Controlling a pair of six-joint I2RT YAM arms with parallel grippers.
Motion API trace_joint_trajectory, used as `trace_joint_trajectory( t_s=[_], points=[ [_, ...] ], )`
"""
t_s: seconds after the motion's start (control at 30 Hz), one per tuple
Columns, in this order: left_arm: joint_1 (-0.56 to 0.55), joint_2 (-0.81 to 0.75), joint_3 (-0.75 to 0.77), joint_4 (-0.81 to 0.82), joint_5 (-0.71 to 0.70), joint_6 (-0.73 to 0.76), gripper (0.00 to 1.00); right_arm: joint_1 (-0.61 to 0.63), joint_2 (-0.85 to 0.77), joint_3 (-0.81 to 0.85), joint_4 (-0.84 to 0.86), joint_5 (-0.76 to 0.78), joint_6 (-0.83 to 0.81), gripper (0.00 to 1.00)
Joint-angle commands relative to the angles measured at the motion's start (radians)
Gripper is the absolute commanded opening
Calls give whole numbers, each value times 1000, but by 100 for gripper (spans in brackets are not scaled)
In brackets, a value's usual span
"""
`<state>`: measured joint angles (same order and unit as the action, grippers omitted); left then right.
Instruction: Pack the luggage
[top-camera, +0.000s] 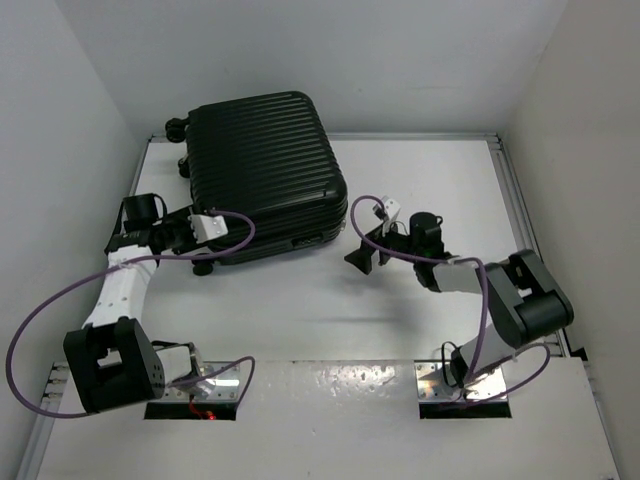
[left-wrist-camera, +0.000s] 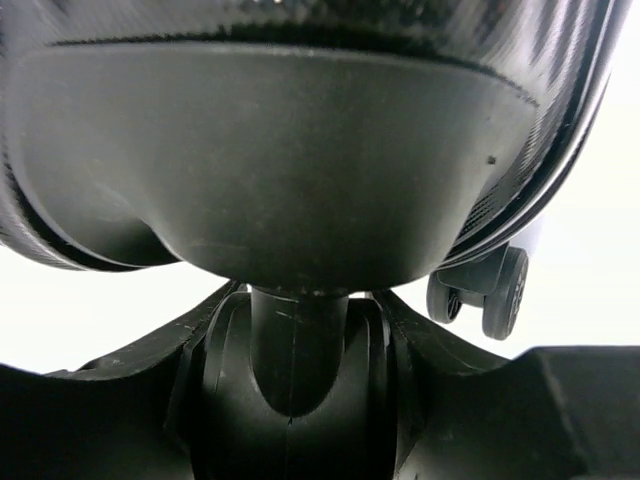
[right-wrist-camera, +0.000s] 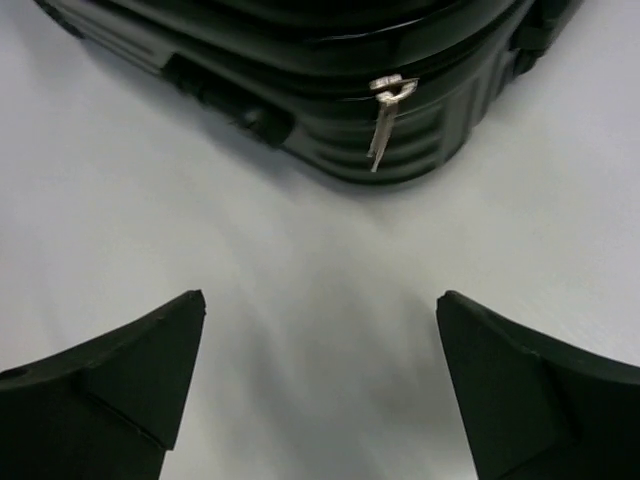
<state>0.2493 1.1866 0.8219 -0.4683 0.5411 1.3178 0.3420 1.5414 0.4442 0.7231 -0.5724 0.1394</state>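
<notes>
Black fingers (left-wrist-camera: 150, 380) of the left gripper (left-wrist-camera: 300, 305) hug a small black caster wheel (left-wrist-camera: 295, 400) from both sides. The jaws stand part-way closed, clamped on that wheel. Straight above the wheel, at 12 o'clock in the left wrist view, bulges the rounded corner of the large black hard-shell ribbed suitcase (top-camera: 262, 170) to which it belongs. A second black wheel (left-wrist-camera: 503, 290) hangs under the shell at 2 o'clock, clear of the fingers.

The right gripper (right-wrist-camera: 320, 300) is spread wide and holds nothing; between its two dark fingertips only the white counter (top-camera: 430, 180) shows. At 12 o'clock in the right wrist view, a short way off and not touching, lies a near corner of the suitcase, with a thin silver zipper pull (right-wrist-camera: 383, 125) dangling from the seam between its halves.

From above, the suitcase lies flat and closed, ribbed side up, at about 11 o'clock from the counter's middle. The left gripper is at its 7 o'clock corner. The right gripper hovers near its 4 o'clock corner, pointing towards it. More wheels (top-camera: 178, 128) stick out at the far left corner.
</notes>
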Motion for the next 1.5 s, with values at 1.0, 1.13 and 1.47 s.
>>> trace_joint_trajectory(
  t_s=[1.0, 1.13, 1.47],
  points=[
    [94, 100, -13, -127, -109, 34, 0, 12, 399, 416, 299, -64, -32, 0],
    [104, 120, -4, -104, -127, 34, 0, 15, 439, 465, 306, 90, -101, 0],
    [104, 198, 11, 80, -210, -86, 0, -1, 617, 701, 303, 236, -175, 0]
  ],
)
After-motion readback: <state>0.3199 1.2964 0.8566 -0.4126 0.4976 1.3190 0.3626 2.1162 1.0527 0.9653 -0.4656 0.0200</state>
